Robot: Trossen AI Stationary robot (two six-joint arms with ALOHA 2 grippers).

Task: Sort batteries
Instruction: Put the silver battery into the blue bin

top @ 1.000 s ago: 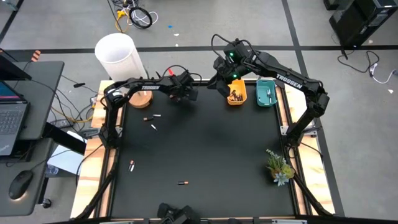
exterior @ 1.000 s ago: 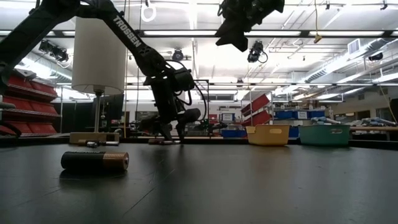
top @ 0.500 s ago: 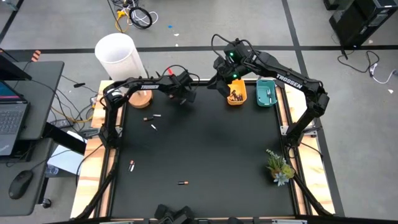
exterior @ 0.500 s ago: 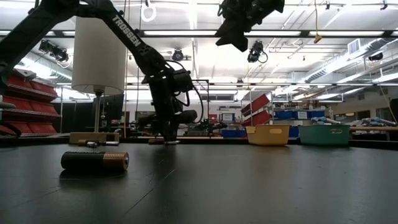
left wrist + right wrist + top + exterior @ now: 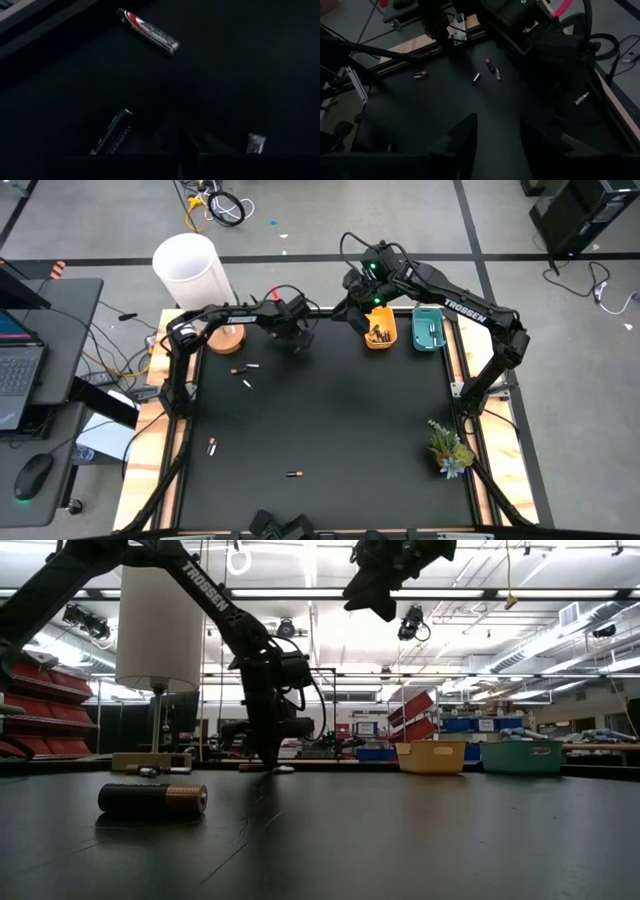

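At least six batteries (image 5: 246, 376) lie loose on my mat, others already in the yellow tray (image 5: 380, 335) and teal tray (image 5: 428, 331), as my left gripper (image 5: 299, 340), fingers closed, touches down far-side, what it grips hidden, and my right gripper (image 5: 362, 315), half-open and empty, hovers by the trays.

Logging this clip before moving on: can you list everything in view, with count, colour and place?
Loose batteries: at least six, light and dark, on the mat's left half.
Yellow tray: one, far edge, holding dark batteries.
Teal tray: one, beside the yellow tray.
White cylinder: one, beyond the far left corner.
Wooden disc: one, far left corner.
Small plant: one, green, right edge.
Left end effector: shut, down at the mat's far edge.
Right end effector: raised beside the yellow tray.
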